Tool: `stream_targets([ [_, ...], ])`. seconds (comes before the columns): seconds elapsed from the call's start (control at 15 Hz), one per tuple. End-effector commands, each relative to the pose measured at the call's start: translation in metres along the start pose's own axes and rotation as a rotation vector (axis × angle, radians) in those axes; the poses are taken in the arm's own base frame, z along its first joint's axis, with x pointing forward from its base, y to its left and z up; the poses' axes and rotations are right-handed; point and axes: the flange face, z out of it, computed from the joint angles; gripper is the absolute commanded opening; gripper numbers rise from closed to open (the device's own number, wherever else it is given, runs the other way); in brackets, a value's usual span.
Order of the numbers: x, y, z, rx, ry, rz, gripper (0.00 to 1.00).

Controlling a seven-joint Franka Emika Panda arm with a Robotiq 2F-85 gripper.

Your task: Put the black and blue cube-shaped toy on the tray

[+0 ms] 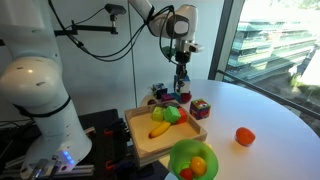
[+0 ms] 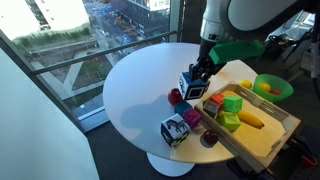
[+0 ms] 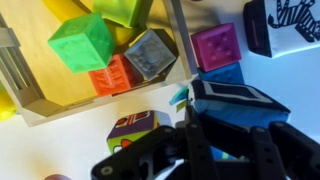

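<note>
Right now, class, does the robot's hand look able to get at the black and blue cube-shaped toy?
Yes: the hand hangs right at the black and blue cube-shaped toy, with nothing between them. It already grips the toy.

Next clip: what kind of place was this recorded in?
Likely an upper-floor office or lab: tall windows look down on city buildings, and a round white table stands by the robot arm.

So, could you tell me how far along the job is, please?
Done: the claw is shut on the black and blue cube toy. In hand: the toy is beside the wooden tray, not on it. Left: carry it over the rim and release.
</note>
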Motion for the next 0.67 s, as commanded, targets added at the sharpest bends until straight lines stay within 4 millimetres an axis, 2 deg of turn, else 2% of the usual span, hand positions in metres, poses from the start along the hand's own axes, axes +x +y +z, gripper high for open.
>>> stream_targets([
  [0.0, -0.010, 0.037, -0.008, -0.043, -0.005, 0.074, 0.02],
  [0.6, -0.033, 0.126, -0.016, -0.113, -0.061, 0.189, 0.02],
])
